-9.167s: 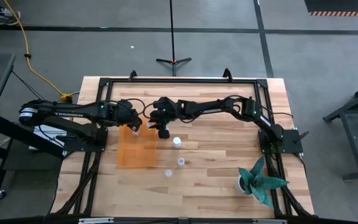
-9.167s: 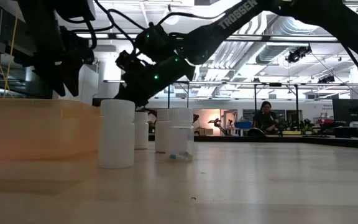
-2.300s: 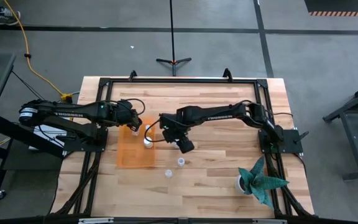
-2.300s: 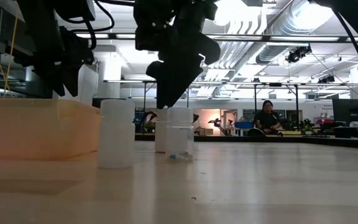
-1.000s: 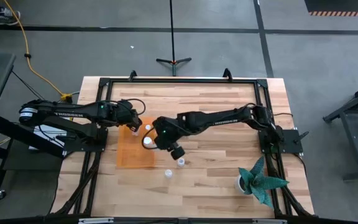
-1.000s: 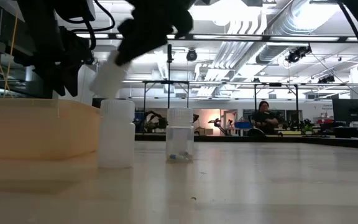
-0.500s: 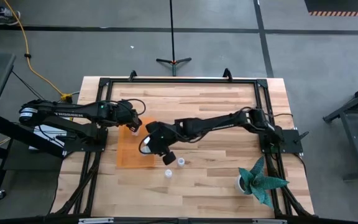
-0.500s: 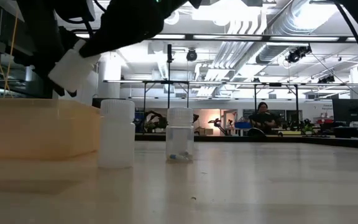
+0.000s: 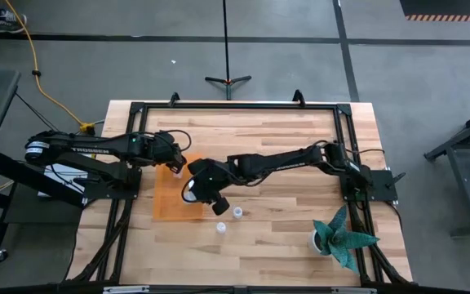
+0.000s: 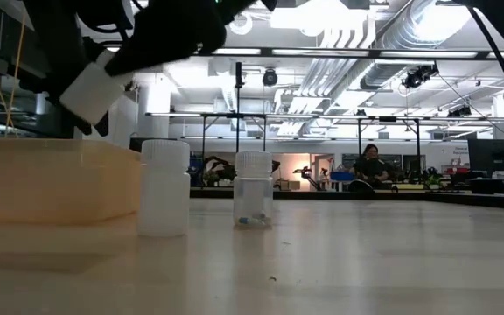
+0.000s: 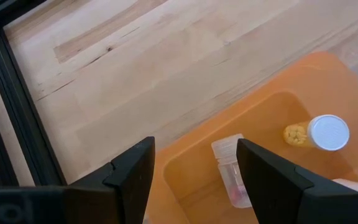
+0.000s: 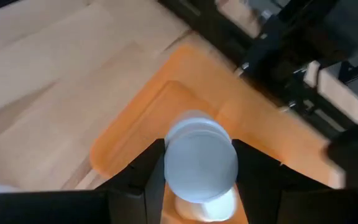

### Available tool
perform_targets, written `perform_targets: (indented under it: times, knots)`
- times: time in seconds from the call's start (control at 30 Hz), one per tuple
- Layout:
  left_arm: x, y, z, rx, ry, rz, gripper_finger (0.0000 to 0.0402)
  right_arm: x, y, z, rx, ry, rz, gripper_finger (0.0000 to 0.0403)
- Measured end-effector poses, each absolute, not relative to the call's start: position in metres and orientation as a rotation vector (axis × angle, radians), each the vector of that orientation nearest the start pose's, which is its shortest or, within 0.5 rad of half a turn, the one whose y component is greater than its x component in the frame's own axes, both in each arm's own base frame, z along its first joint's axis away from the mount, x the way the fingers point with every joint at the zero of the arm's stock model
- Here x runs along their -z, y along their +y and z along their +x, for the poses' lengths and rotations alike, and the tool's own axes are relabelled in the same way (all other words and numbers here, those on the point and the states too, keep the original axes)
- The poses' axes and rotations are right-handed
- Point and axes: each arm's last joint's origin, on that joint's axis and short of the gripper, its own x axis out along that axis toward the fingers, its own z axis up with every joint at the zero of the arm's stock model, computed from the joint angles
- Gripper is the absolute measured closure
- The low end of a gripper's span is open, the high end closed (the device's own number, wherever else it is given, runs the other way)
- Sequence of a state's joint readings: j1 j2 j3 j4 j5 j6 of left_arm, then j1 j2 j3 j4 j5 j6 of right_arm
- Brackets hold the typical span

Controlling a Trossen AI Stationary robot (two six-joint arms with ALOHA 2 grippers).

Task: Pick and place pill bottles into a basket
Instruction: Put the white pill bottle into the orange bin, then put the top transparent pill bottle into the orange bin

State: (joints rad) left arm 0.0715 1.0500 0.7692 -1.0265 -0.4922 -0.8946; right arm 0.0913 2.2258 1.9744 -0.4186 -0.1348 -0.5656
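Wood table (image 9: pixel 284 220) | two pill bottles (image 10: pixel 164 187) standing | person (image 10: pixel 374 166) in room

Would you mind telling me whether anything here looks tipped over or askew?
Only mildly: at least two pill bottles lie on their sides in the orange basket, and the right gripper holds another bottle tilted over it. The two bottles on the table stand upright.

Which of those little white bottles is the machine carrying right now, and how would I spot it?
Find the orange basket left of the table's middle. The right gripper reaches over its right edge, and the carried bottle sits tilted between its jaws, above the basket. Unlike it, the other two bottles, one nearer the basket and one farther, stand upright on the wood.
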Motion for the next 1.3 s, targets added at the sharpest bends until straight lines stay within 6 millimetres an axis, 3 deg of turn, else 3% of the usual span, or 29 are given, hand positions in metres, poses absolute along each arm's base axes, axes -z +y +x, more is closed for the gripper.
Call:
perform_targets:
  times: [0.1, 0.43, 0.77, 1.07, 1.3]
  knots:
    - [-0.232, 0.025, 0.164, -0.999, 0.962, -0.474, 0.0142, -0.253, 0.049, 0.505, -0.415, 0.622, -0.535, 0.0254]
    - [-0.232, 0.025, 0.164, -0.996, 0.962, -0.477, 0.0142, -0.216, 0.045, 0.512, -0.483, 0.71, -0.514, 0.0254]
    - [-0.232, 0.025, 0.164, -0.996, 0.961, -0.478, 0.0142, -0.214, 0.043, 0.51, -0.5, 0.741, -0.532, 0.0252]
    - [-0.232, 0.025, 0.164, -0.996, 0.962, -0.477, 0.0142, -0.216, 0.043, 0.511, -0.487, 0.722, -0.529, 0.0197]
    - [-0.232, 0.025, 0.164, -0.997, 0.962, -0.477, 0.0142, -0.216, 0.041, 0.511, -0.457, 0.73, -0.539, 0.0191]
